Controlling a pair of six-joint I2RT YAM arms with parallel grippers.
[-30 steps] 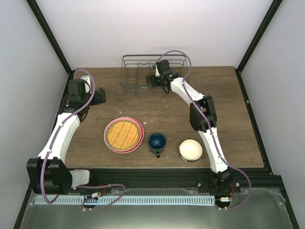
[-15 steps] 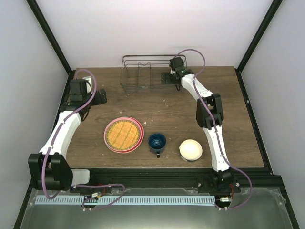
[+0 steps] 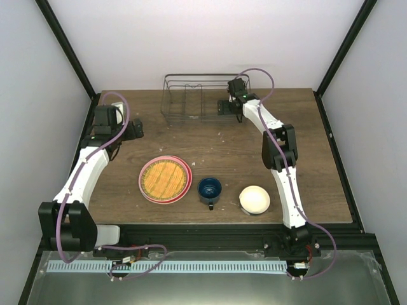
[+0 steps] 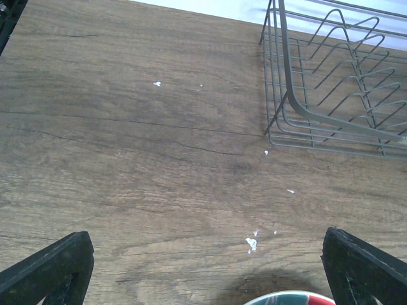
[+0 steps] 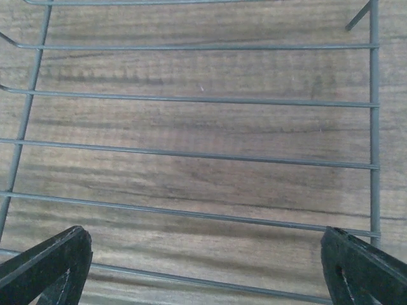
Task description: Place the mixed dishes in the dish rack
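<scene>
**Rack bare, four dishes waiting**

Finds the left pincer [image 3: 131, 129] spread wide and empty over the desk [image 3: 305, 159], probably parked clear. Near the front edge, woven-pattern plate [image 3: 165, 179] stacked on the pink plate [image 3: 141, 180], hiding all but its rim. Further back, the dish rack [image 3: 184, 95], nothing in it. Then the blue mug [image 3: 209, 189], upright. Over the rack's right end, the right pincer [image 3: 224, 107], fingers apart, empty, likely scouting a slot; contact with wire impossible to judge. Rightmost, the cream bowl [image 3: 254, 199], upright or overturned unclear.
</scene>
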